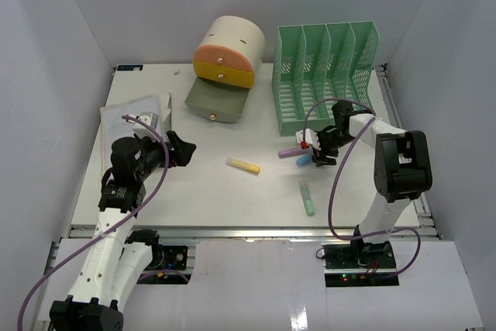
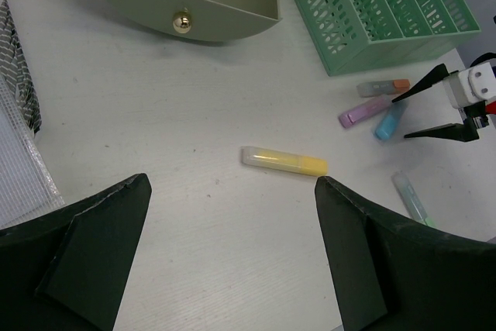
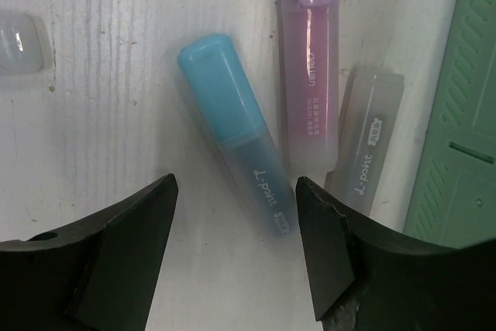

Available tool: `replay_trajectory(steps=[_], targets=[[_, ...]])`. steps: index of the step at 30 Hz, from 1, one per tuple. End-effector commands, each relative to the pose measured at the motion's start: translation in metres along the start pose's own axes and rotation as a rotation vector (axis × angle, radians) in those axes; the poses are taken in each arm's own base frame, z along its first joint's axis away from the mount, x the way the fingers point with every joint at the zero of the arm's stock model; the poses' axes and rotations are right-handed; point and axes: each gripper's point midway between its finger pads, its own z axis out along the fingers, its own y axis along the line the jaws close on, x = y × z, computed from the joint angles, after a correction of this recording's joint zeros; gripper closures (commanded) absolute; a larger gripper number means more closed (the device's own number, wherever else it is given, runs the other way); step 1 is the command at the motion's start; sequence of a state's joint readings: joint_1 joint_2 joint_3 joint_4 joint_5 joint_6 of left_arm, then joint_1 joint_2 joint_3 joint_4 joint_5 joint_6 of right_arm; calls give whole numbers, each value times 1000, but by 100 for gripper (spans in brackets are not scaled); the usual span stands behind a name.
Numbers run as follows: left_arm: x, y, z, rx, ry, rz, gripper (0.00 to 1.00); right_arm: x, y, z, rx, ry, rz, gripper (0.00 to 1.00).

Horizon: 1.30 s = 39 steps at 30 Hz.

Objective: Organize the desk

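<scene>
The white desk (image 1: pixel 194 191) holds several highlighters. A yellow one (image 1: pixel 242 166) lies mid-desk, also in the left wrist view (image 2: pixel 284 160). A green one (image 1: pixel 308 198) lies front right. A blue one (image 3: pixel 236 131), a purple one (image 3: pixel 311 60) and an orange one (image 3: pixel 366 143) lie together by the green file rack (image 1: pixel 325 75). My right gripper (image 1: pixel 316 149) is open, low over the blue highlighter, with its fingers (image 3: pixel 136 230) astride the blue one's end. My left gripper (image 1: pixel 186 149) is open and empty, left of the yellow highlighter.
A round drawer box (image 1: pixel 225 56) stands at the back with its lowest grey drawer (image 1: pixel 215 102) pulled open. A clear mesh pouch (image 1: pixel 136 118) lies at the left edge beside my left arm. Grey walls enclose the desk on three sides.
</scene>
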<state>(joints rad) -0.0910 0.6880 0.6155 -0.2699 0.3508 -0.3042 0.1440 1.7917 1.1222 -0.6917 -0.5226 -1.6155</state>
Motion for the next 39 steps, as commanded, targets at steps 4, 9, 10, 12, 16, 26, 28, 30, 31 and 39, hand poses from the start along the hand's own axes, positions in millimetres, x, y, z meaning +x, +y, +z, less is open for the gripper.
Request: replay_trajectory(steps=[4,9,10,12,16,26,28,30,31,39], targets=[[-3,-3,-3,9,-18,13,2,7,19,0,-98,24,80,37],[-4,-3,-3,11,-19,13,2,7,30,2,-139,23,115,51],[-3,-3,-3,11,-19,12,2,5,32,2,-142,15,126,55],[-3,-3,-3,10,-18,12,2,1,32,1,-142,0,151,64],[-3,-5,-3,22,-17,13,2,-14,38,1,-156,-32,210,76],[8,-36,1,213,17,-51,2,-123,7,-10,-95,-89,287,92],[12,-40,2,239,40,-90,2,-167,-11,-8,-46,-124,259,92],[16,-41,3,244,56,-127,2,-191,-31,-7,14,-157,285,92],[21,-40,4,241,70,-156,2,-213,-48,-8,56,-194,289,92],[67,-44,9,243,247,-495,2,-307,-162,-10,298,-354,438,91]])
